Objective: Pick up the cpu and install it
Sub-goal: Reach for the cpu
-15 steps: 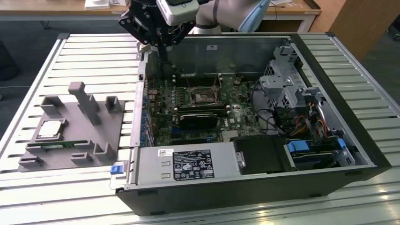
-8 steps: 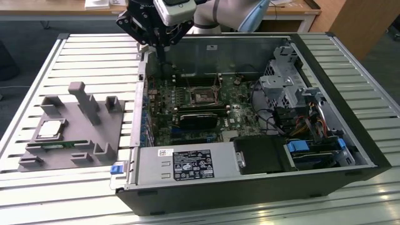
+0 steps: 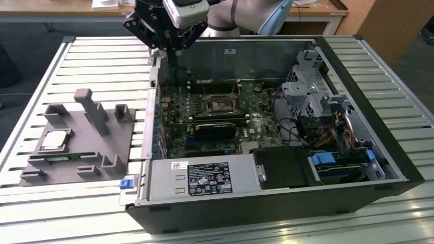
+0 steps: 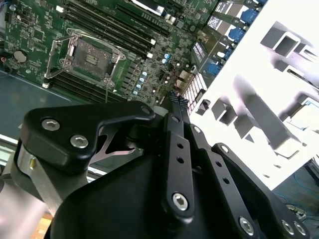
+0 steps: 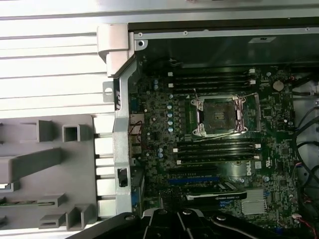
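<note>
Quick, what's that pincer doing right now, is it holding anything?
Pincer: closed, holding nothing. The chip lies on the grey tray, apart from it.

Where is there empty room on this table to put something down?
Bare table slats lie behind the grey holder, up to the far edge, and along the near edge before the holder and the computer case. A narrow strip runs past the case on the exterior view's right. Crowded: the holder, with the cpu on it, and the case's inside.
</note>
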